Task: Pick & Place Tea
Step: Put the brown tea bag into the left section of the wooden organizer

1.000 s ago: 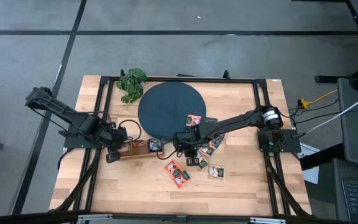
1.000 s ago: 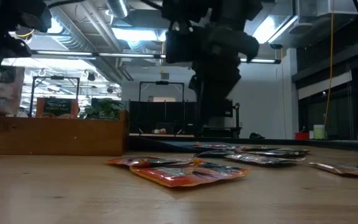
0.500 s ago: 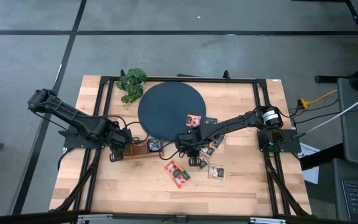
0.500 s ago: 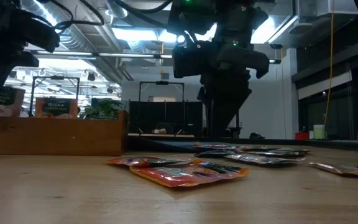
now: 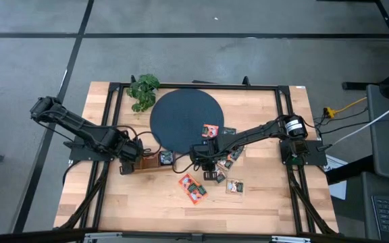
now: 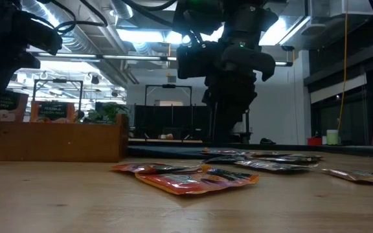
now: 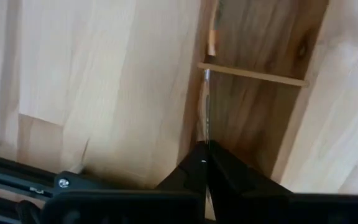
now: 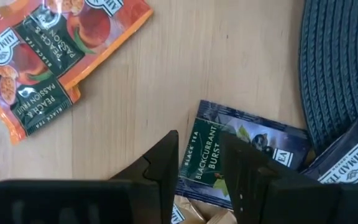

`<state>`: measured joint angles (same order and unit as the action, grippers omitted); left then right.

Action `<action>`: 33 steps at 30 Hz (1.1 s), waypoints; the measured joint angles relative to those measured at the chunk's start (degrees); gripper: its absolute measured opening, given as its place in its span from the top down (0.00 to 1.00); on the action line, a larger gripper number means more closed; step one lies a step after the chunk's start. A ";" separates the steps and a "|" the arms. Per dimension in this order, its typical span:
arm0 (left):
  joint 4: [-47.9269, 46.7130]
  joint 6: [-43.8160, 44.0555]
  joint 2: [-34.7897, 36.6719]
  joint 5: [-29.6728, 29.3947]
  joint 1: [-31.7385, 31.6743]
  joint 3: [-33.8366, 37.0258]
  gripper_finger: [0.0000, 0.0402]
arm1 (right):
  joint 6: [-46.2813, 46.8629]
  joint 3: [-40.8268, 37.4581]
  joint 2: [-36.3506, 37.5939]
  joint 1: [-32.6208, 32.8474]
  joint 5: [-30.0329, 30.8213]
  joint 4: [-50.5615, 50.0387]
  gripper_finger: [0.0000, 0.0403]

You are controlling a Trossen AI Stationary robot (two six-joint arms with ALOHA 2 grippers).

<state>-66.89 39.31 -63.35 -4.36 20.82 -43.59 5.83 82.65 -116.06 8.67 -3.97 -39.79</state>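
Overhead straight down; low level across table (image 6: 76, 200); wrists close.

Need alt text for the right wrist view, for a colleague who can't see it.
The right gripper, fingers parted, hovers over a dark Blackcurrant Burst sachet lying on the wooden table. Two overlapping orange Peach & Passion Fruit sachets lie farther off, and the dark woven mat borders the blackcurrant one, with another dark sachet at its edge.
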 joint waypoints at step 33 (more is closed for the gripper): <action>32.95 -9.92 -8.99 -5.77 0.27 -5.73 0.78 | 14.81 -28.06 29.30 5.10 7.50 18.31 0.71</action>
<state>-33.95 29.39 -72.34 -10.13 21.09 -49.32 20.64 54.59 -86.77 13.77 3.53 -21.48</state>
